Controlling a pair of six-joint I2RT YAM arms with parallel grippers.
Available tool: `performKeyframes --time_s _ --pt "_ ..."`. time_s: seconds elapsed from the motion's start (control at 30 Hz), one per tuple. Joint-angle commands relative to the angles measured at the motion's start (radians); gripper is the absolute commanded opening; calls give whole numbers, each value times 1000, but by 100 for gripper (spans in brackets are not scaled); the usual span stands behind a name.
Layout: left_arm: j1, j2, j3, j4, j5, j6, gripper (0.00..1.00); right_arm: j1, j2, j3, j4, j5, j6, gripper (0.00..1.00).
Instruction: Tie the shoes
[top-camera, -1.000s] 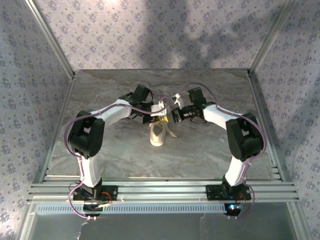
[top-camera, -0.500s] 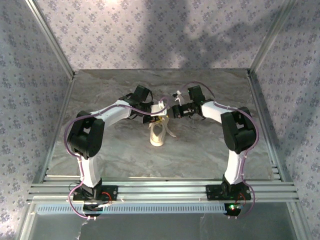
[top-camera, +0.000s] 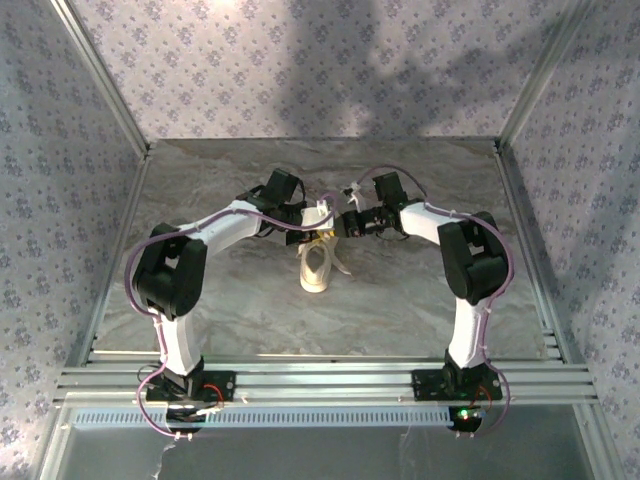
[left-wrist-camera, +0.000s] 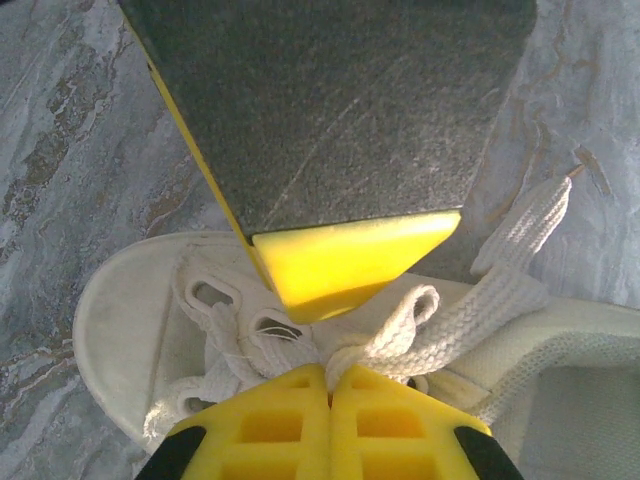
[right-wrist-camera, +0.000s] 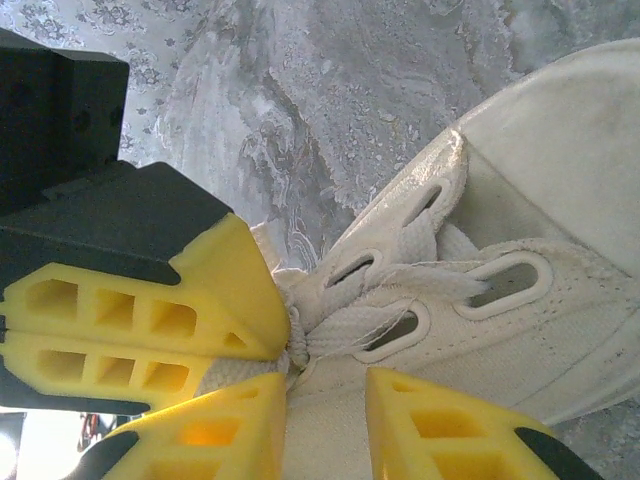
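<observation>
A cream-white sneaker (top-camera: 317, 272) lies mid-table, heel toward the arm bases. Both grippers meet over its far end. In the left wrist view my left gripper (left-wrist-camera: 330, 372) is shut on the white lace (left-wrist-camera: 470, 305), right at the crossing above the eyelets. The same shut fingers (right-wrist-camera: 240, 300) show at the left of the right wrist view. My right gripper (right-wrist-camera: 327, 385) is open, its two yellow fingers straddling the shoe's tongue (right-wrist-camera: 330, 440) beside that crossing. One right finger (left-wrist-camera: 340, 265) hangs just above the left gripper's tip.
A loose lace end (left-wrist-camera: 545, 205) trails onto the grey marbled tabletop (top-camera: 420, 300). Aluminium rails (top-camera: 320, 380) run along the near edge and posts frame the sides. Patterned walls close in the back.
The right arm has swung left and folded in, bringing its gripper up against the left gripper over the shoe. The left arm and the sneaker have stayed put.
</observation>
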Motion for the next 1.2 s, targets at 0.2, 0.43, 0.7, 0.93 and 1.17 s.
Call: performKeyframes --time_s 0.2,0.43,0.7,0.93,1.17 --pt "-9 -33 -16 19 8 11 0 14 25 30 -4 -52 30 35" --pt "-9 -37 -22 33 5 12 0 25 41 34 -12 -65 33 35" --pt "-11 -46 -44 74 7 7 0 30 62 47 -11 -66 47 38" --pt "-18 -62 -68 112 3 11 0 30 94 61 0 -99 67 28" --pt "-22 -77 -88 124 -12 19 0 15 45 16 62 -51 86 0"
